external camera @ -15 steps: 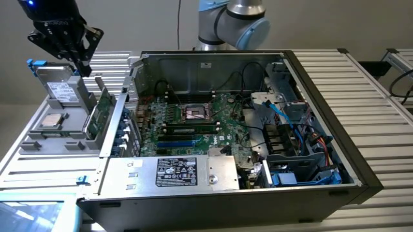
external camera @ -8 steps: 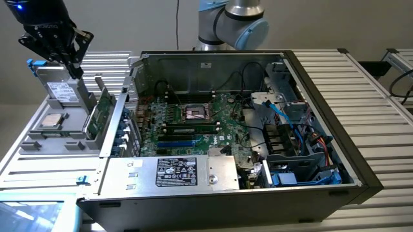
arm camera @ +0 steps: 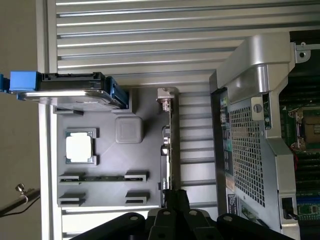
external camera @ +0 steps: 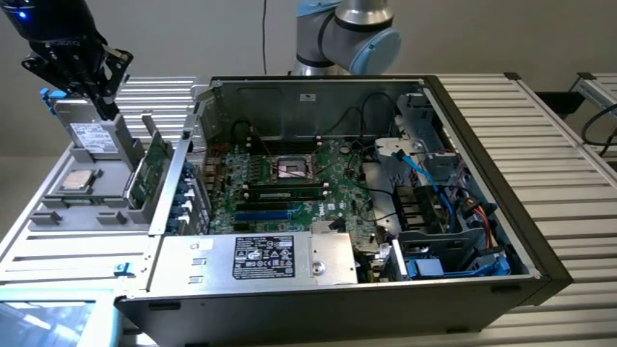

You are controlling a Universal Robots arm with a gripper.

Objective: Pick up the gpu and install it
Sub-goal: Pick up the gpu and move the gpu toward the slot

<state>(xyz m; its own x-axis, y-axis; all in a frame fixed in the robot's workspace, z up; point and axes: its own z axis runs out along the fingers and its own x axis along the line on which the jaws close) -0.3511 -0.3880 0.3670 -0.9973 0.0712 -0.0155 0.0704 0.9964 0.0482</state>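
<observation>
The gpu (external camera: pixel 149 170) stands on edge in a slot of the grey parts tray (external camera: pixel 58 217), green board facing the exterior view's right, beside the open computer case. My gripper (external camera: pixel 104 107) hangs above the gpu, apart from it, with nothing between its fingers. In the wrist view the gpu (arm camera: pixel 168 145) appears edge-on with its silver bracket (arm camera: pixel 166 95) at one end. My gripper (arm camera: pixel 176 200) sits over the card's other end, its dark fingers (arm camera: pixel 184 201) together.
The tray also holds a processor (external camera: pixel 79 181), a memory stick (arm camera: pixel 102 177) and a drive with blue clips (arm camera: pixel 75 90). The case (external camera: pixel 501 217) lies open with the motherboard (external camera: pixel 333 181), cables (external camera: pixel 434 195) and power supply (external camera: pixel 265 256) inside. Ribbed metal table (external camera: pixel 559 130) surrounds it.
</observation>
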